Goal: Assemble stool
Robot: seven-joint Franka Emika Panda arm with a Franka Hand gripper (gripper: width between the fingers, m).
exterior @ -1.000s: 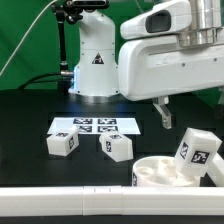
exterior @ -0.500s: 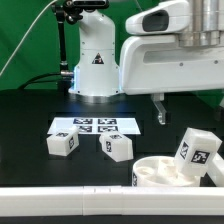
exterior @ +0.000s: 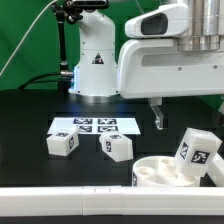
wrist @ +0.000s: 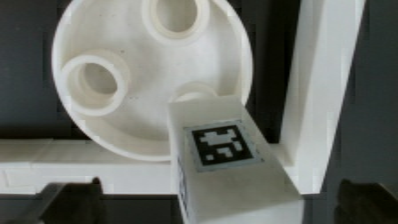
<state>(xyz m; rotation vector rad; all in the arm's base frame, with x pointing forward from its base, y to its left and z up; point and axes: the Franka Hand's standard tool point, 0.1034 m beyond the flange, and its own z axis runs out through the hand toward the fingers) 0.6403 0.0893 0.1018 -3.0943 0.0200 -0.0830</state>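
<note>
seat (exterior: 160, 172) boxed by bars (wrist: 331, 90) on two sides; open table (exterior: 30, 115) toward the exterior view's left, past two loose legs (exterior: 62, 142) and the marker board (exterior: 95, 125). gripper (exterior: 190, 120) fingers (exterior: 158, 113) spread wide, empty, hanging just above the tilted leg (exterior: 196, 152) propped in the seat, not touching.

Exterior view count:
- 1 seat (exterior: 150, 178).
- 3 of the leg kind: first leg (exterior: 63, 142), second leg (exterior: 115, 147), third leg (exterior: 197, 152).
- 1 marker board (exterior: 95, 126), with 4 tags.
- 1 long white bar (exterior: 90, 205).
- 1 robot arm (exterior: 95, 60).

Wrist view count:
- 1 seat (wrist: 143, 115), with 2 round holes (wrist: 93, 82) showing.
- 1 leg (wrist: 222, 150).
- 2 stretches of bar (wrist: 329, 90); cannot tell whether they are one piece.
</note>
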